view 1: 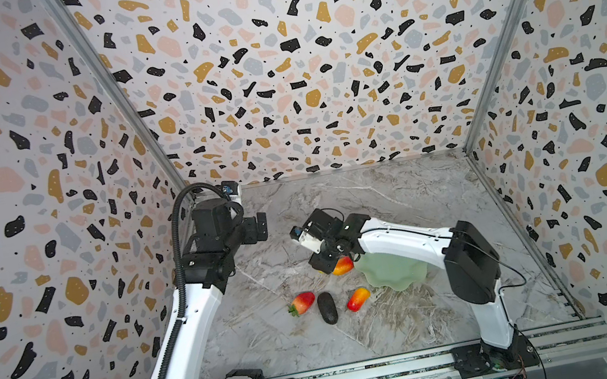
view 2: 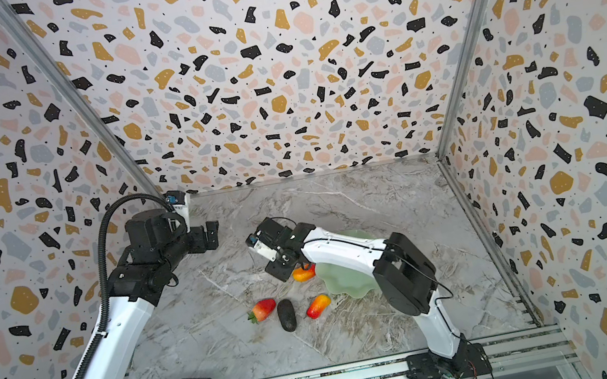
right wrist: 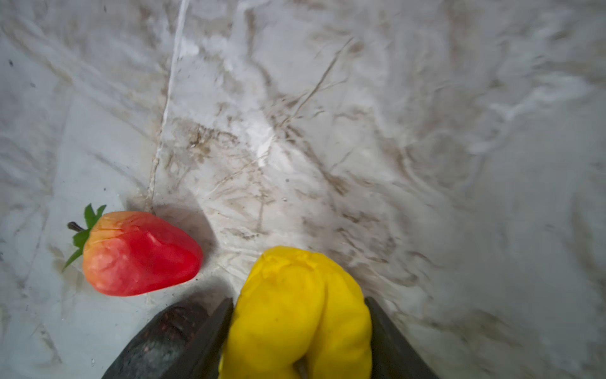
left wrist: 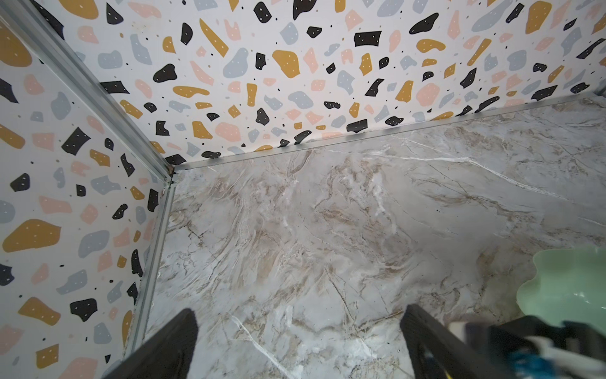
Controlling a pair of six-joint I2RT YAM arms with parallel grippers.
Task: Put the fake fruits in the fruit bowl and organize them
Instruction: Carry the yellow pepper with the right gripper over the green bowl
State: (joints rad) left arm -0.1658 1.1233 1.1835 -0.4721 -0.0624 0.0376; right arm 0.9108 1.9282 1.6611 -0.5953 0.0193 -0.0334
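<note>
Bumpy yellow fruit held in your right gripper, close to the fruit bowl.
Your right gripper's two fingers are clamped on either side of the bumpy yellow fruit, low over the marble tabletop; whether the fruit is off the surface cannot be told. In both top views one red-orange oval lies just beside the bowl's rim, next to this gripper. The strawberry, the dark oblong fruit and a second red-orange oval lie in a row on the tabletop nearer you, outside the bowl. Your left gripper hangs well apart from the fruits, its fingers spread with nothing between them.
</note>
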